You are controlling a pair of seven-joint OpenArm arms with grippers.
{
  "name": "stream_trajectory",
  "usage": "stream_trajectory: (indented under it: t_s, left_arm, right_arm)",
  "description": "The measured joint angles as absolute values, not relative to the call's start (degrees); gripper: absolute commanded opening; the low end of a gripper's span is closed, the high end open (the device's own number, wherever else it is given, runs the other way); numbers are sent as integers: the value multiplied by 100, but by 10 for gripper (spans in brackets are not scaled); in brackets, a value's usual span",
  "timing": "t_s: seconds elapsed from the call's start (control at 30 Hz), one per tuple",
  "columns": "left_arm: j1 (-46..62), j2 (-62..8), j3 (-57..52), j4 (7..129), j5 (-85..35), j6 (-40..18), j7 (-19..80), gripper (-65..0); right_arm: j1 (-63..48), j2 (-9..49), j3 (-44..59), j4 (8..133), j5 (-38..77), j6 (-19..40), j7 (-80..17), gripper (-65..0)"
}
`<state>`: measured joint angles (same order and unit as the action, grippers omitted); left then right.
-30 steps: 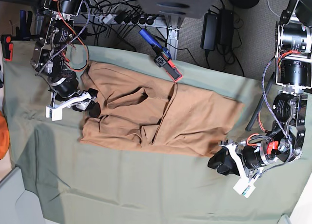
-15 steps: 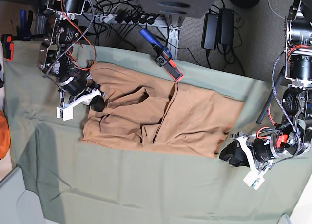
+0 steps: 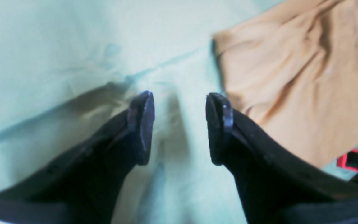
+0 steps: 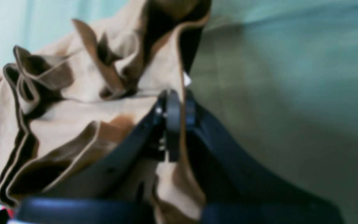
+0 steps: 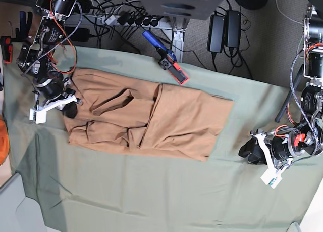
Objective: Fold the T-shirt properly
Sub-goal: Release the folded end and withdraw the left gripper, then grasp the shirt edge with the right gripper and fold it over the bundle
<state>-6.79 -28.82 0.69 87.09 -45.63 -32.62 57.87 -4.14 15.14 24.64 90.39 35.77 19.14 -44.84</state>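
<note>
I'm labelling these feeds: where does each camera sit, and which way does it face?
Base: overhead, looking down on the T-shirt, green cloth and both arms.
Left wrist: on the left arm, looking past the open left hand at bare cloth; shirt corner at right.
Right wrist: on the right arm, looking along the right hand, shut on a shirt edge.
All three share shirt and cloth.

Setting: robotics lab. Evidence: green cloth-covered table (image 5: 151,201), cables and power adapters (image 5: 224,30) on carpet behind it, exposed red wiring (image 5: 60,35) on the arms.
</note>
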Motion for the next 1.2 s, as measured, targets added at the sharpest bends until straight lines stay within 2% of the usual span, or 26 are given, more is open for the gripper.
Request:
stream_trajectory:
  t_s: [0.3,0.5,0.63,0.77,0.93,1.07,1.2]
  left_arm:
    - [-320,-2875,73,8709,-4554,-3262,5804,-347]
    - [-54,-2875,73,8711,-4392,-3262,5837,-347]
    - [123,-3015,80,8711,-4331,-3267,5817,-347]
    - [301,-3430,78,8711,-4320,-3288,5835,-347]
    - [336,-3870,78,8711,-4442,-3288,5824,-347]
    - [368,-4097,78,8711,-4504,-3288,5837,-347]
    - [366,-4156,80,8713,-4619,-3286,5898,-347]
  right_arm:
    - [-414,1925,2493,9039,3573,1914,-4484,-650]
    - [-419,1896,2506,9150,4053,1914,-4574,-650]
    - [-429,1531,2401,9913,4143,1918,-4678,-650]
    - [-423,792,1619,10779,3817,1920,-4613,-650]
    - [-429,-78,-106,10792,2674,1918,-4517,-650]
    - [-414,-390,-1190,10562,1636,1828,-4204,-650]
    - [-414,-379,-1651,10280,1170,1761,-4112,-650]
